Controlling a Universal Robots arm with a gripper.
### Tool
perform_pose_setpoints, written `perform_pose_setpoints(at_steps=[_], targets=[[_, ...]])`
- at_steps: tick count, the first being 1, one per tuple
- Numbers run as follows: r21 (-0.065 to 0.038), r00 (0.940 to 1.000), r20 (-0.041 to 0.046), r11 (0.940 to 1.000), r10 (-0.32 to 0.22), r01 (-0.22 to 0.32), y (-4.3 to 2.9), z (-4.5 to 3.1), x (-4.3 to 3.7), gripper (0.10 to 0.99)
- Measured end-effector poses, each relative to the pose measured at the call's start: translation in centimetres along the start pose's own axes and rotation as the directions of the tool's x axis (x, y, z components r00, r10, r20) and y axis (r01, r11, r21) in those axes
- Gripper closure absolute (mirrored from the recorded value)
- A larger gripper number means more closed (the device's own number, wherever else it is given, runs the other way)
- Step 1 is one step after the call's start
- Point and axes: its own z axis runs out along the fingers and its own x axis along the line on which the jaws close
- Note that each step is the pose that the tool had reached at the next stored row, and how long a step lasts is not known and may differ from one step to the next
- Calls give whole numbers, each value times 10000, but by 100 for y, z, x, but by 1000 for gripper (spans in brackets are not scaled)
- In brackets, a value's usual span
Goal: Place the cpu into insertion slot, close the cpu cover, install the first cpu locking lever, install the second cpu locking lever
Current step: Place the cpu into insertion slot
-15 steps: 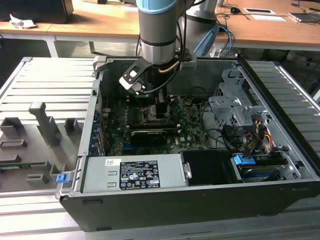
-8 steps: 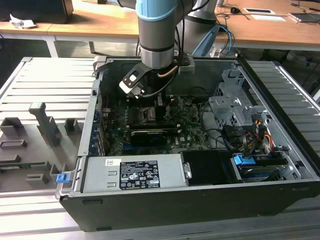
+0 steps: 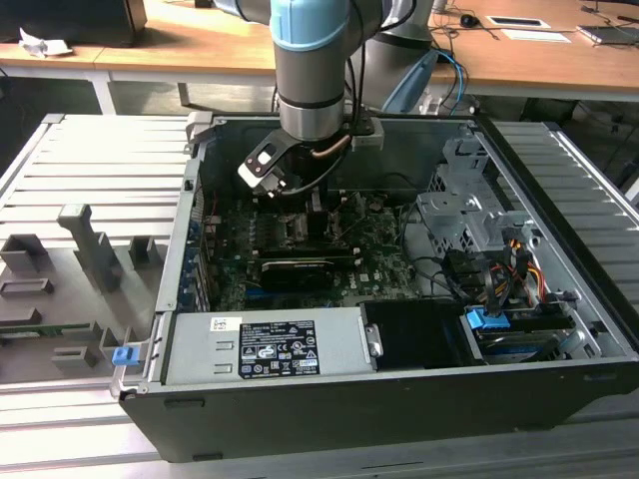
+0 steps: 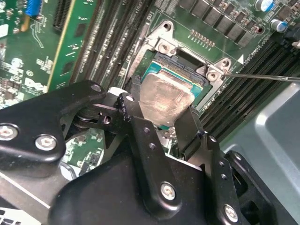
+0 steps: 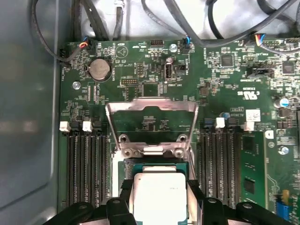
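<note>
Tool: my black tool (image 4: 161, 112) pinches flat silver-grey square cpu (image 4: 166, 98) edgewise, level at black insertion slot (image 4: 178, 61).
Cover: grey metal cpu cover (image 5: 151, 106) raised for access.

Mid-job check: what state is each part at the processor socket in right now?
pincer: shut on the chip.
chip: held over the socket; seated or not, unclear.
socket: uncovered.
cover: swung up, open.
lever: free, unlatched.
computer case: side open.
</note>
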Motion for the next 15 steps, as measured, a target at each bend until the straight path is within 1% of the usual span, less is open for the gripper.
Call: perform_pose_setpoints(at_steps=[2, 5, 8, 15], targets=[[0, 10000, 5, 10000, -1, 1, -4, 28, 26, 549], [0, 10000, 8, 10000, -1, 1, -11, 49, 28, 549], [0, 10000, 15, 10000, -1, 1, -15, 85, 56, 549], [0, 10000, 18, 10000, -1, 1, -15, 91, 58, 549]])
